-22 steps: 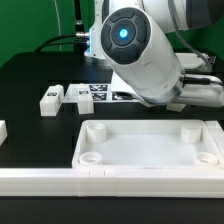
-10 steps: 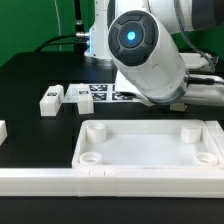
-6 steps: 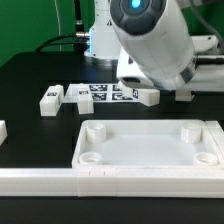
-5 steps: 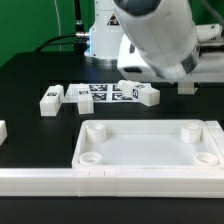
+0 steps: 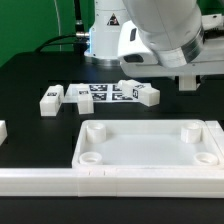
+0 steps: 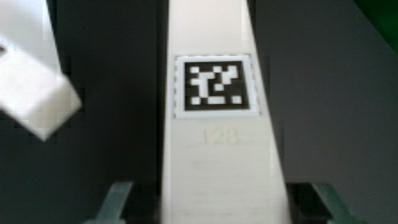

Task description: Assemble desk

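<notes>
Presently one desk top (image 5: 150, 152); end effector (image 6: 217, 203) gripping one leg (image 6: 217, 40).

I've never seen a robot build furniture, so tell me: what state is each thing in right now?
gripper: shut on the held leg.
held leg: clamped in the gripper, not yet fitted.
desk top: flat on the table, sockets up, all four empty.
leg at the exterior view's left: lying loose on the table.
leg nearer the middle: lying loose on the table.
</notes>
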Controlling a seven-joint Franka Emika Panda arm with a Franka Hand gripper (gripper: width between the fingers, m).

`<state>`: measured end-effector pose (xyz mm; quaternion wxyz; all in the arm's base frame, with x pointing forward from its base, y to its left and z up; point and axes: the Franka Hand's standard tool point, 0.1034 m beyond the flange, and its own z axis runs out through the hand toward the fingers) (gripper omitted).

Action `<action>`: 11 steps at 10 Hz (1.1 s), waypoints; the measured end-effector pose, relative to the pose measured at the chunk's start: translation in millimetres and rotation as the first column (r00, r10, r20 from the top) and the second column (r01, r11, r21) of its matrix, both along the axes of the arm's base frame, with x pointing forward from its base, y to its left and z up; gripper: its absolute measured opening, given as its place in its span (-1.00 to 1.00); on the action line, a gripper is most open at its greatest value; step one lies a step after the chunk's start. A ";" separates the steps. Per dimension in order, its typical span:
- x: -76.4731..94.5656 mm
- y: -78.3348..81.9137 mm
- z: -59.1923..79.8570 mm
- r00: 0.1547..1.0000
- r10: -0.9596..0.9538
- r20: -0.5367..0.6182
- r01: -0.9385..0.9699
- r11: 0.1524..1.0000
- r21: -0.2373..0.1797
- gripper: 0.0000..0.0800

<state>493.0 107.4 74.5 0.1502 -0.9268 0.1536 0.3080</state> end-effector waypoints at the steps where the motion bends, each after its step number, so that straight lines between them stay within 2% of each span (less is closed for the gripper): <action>1: 9.7 -5.3 13.0 0.998 -0.001 0.057 0.001 1.000 -0.008 -0.28; 2: 23.8 -8.0 23.8 0.990 -0.011 0.138 0.014 1.000 -0.026 -0.27; 4: 41.5 -9.4 37.5 0.966 -0.026 0.256 0.041 0.998 -0.052 -0.27; 5: 45.4 -9.2 34.3 0.939 -0.034 0.342 0.064 0.995 -0.079 -0.27; 6: 42.3 -8.5 32.8 0.912 -0.033 0.409 0.082 0.991 -0.103 -0.27; 7: 44.2 -8.4 32.8 0.892 -0.032 0.452 0.094 0.989 -0.115 -0.27; 8: 50.9 -11.1 34.9 0.850 -0.012 0.527 0.099 0.986 -0.138 -0.27; 9: 58.9 -20.0 46.3 0.814 0.055 0.578 0.057 0.983 -0.174 -0.27; 11: 81.7 -28.6 70.1 0.748 0.093 0.658 0.055 0.978 -0.202 -0.27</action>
